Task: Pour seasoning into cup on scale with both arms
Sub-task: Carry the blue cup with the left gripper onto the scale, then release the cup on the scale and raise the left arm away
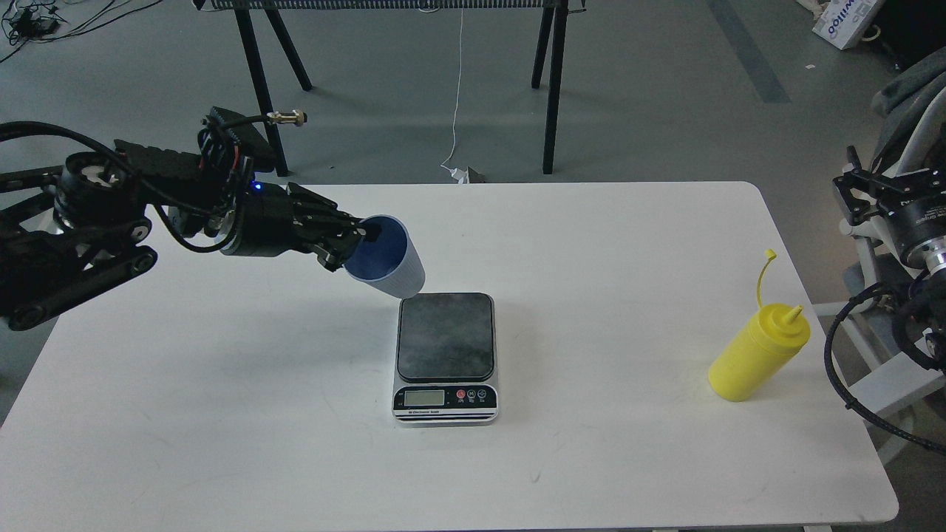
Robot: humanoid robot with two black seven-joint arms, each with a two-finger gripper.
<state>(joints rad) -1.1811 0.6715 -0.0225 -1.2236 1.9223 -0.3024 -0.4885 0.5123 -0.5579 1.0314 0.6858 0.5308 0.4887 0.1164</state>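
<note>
My left gripper (353, 244) is shut on the light-blue cup (388, 260) and holds it in the air, tilted, just above and left of the far-left corner of the scale (446, 357). The scale lies flat at the table's middle with nothing on its dark platform. The yellow seasoning bottle (757, 351) stands at the table's right side, its cap strap sticking up. My right gripper (861, 198) hangs beyond the table's right edge, above and right of the bottle; its fingers cannot be told apart.
The white table (295, 414) bears only the scale and the bottle. Black trestle legs (550, 89) stand on the floor behind the table. A white frame (883, 369) and black cables sit off the right edge.
</note>
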